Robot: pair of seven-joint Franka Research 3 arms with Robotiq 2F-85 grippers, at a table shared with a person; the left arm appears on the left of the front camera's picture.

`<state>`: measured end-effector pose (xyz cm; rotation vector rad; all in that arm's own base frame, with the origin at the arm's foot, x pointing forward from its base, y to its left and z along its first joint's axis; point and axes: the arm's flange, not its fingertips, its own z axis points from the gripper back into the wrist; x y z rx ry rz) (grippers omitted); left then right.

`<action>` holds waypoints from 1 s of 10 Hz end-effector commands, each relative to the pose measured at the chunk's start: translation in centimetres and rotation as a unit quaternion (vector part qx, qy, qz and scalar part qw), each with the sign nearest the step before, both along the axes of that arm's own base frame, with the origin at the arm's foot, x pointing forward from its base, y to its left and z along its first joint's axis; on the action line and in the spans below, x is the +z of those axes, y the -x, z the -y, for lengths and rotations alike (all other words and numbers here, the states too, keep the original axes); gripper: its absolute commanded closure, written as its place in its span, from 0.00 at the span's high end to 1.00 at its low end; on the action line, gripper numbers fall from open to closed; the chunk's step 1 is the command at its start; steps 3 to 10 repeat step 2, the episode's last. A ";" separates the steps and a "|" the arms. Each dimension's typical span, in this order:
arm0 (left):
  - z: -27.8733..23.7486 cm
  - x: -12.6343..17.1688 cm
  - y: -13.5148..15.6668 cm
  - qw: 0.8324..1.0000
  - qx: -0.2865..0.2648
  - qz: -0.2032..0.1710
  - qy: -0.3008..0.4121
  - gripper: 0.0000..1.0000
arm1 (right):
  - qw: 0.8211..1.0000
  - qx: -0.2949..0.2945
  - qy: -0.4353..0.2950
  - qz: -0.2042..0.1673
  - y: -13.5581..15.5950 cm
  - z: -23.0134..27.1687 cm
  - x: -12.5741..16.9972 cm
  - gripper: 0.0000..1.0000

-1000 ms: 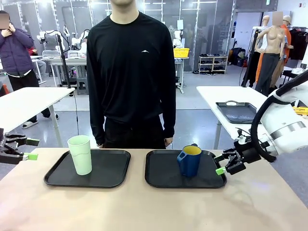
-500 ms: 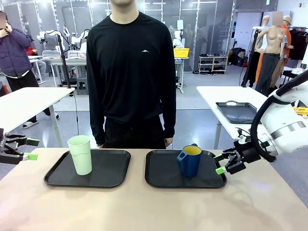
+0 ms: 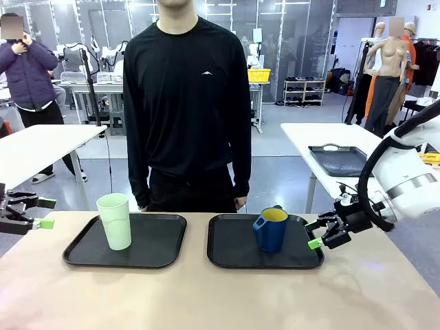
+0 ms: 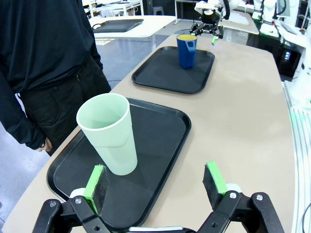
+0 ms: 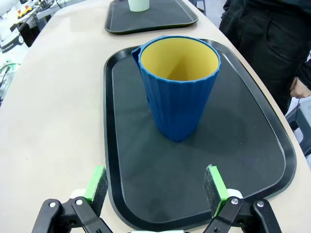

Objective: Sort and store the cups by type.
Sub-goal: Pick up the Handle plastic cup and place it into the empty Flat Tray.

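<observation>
A pale mint-green tumbler [image 3: 115,220] stands upright on the left black tray [image 3: 165,244]; in the left wrist view the tumbler [image 4: 109,132] sits just beyond my fingers. A dark blue mug [image 3: 270,229] with a yellow inside stands on the right black tray [image 3: 234,249]; the right wrist view has the mug [image 5: 179,92] straight ahead. My left gripper [image 3: 42,213] is open at the table's left edge, apart from the tumbler, with nothing between its fingers. My right gripper [image 3: 316,234] is open at the right tray's right edge, also holding nothing.
A person in a black top [image 3: 187,103] stands at the far side between the trays, hands down. Bare tabletop [image 3: 220,295] lies in front of both trays. Another table with a dark tray [image 3: 338,159] stands behind on the right.
</observation>
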<state>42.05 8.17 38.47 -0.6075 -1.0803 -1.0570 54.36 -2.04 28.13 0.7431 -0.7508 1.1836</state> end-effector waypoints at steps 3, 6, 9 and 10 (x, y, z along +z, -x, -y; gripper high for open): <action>0.1 0.1 -0.1 1.000 0.001 0.007 0.001 1.00 | 1.000 0.006 -0.005 0.006 -0.3 0.0 -0.1 1.00; 0.1 0.1 -0.1 1.000 0.001 0.007 0.001 1.00 | 1.000 0.006 -0.005 0.006 -0.3 0.0 -0.1 1.00; 0.1 0.1 -0.1 1.000 0.001 0.007 0.001 1.00 | 1.000 0.006 -0.005 0.006 -0.3 0.0 -0.1 1.00; 0.1 0.1 -0.1 1.000 0.001 0.007 0.001 1.00 | 1.000 0.006 -0.005 0.006 -0.3 0.0 -0.1 1.00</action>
